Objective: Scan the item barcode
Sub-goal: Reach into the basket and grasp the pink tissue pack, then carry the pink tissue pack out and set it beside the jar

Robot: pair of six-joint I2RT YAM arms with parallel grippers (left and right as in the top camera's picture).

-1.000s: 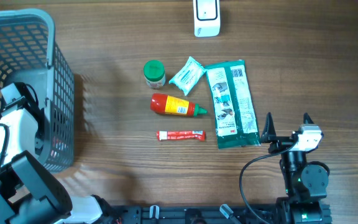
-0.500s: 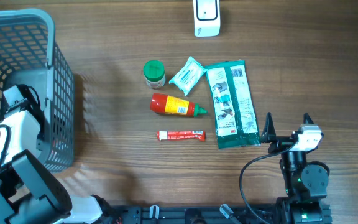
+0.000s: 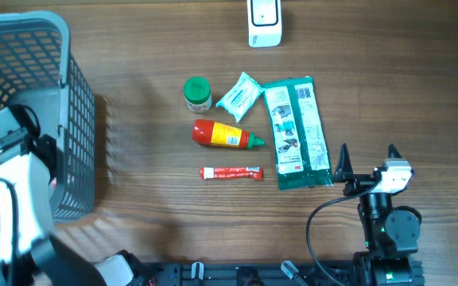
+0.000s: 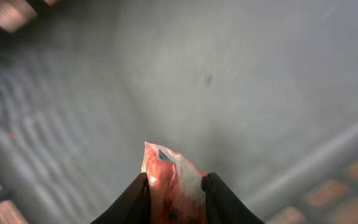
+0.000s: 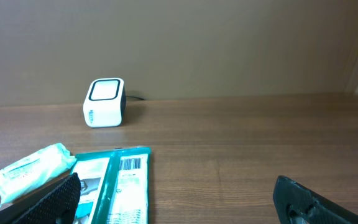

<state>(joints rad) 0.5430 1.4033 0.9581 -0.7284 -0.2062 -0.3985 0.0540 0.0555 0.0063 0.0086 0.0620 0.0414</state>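
Observation:
Inside the grey basket (image 3: 30,48), my left gripper (image 4: 176,182) is shut on an orange and white packet (image 4: 169,171), whose crumpled top sticks up between the two black fingers. No barcode shows on it. From overhead both arms show, the left one reaching down into the basket. The white scanner (image 3: 264,22) stands at the table's far edge and also shows in the right wrist view, scanner (image 5: 104,102). My right gripper (image 3: 366,161) rests open near the front right, holding nothing.
On the table lie a green-lidded jar (image 3: 197,94), a white and teal wipes pack (image 3: 239,97), a red sauce bottle (image 3: 225,135), a red tube (image 3: 230,172) and a long teal pack (image 3: 296,133), its barcode (image 5: 129,163) facing up.
My left gripper's fingers have closed onto the orange packet, and the left arm has shifted slightly left within the basket. The right arm has stayed still.

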